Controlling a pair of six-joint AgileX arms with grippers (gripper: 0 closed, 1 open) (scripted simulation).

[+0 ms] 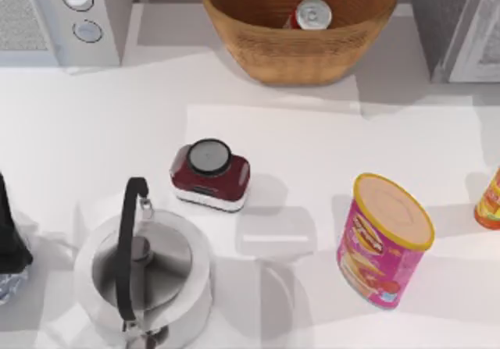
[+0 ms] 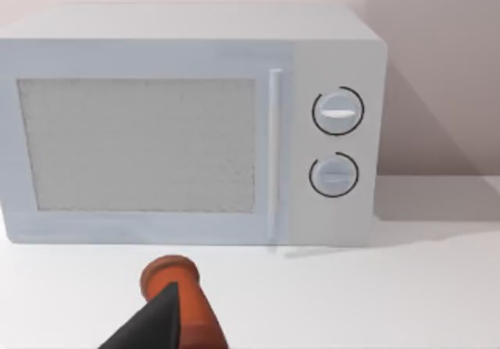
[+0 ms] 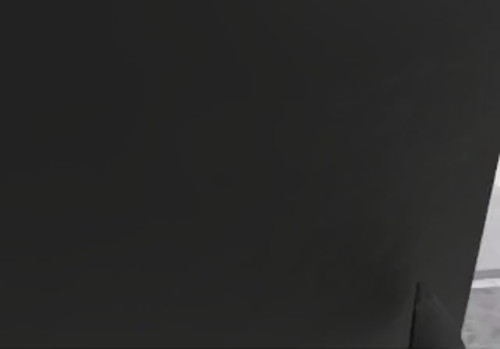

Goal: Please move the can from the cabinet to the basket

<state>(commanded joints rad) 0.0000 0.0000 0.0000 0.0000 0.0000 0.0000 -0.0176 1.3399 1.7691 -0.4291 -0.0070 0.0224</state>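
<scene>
While the right wrist view is dark, can (image 1: 312, 14) sits in basket (image 1: 266, 52).

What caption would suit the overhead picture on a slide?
Red can resting inside the wicker basket, beside the grey cabinet, with a microwave, kettle and pink canister around.

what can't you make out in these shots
- Can: it lies in the basket; the top view shows its silver top, and the basket wall hides most of its body.
- Cabinet: cut off by the top view's upper and right edges, so its inside is hidden.
- Orange-yellow container: cut by the top view's right edge.
- Right wrist view: dark.
</scene>
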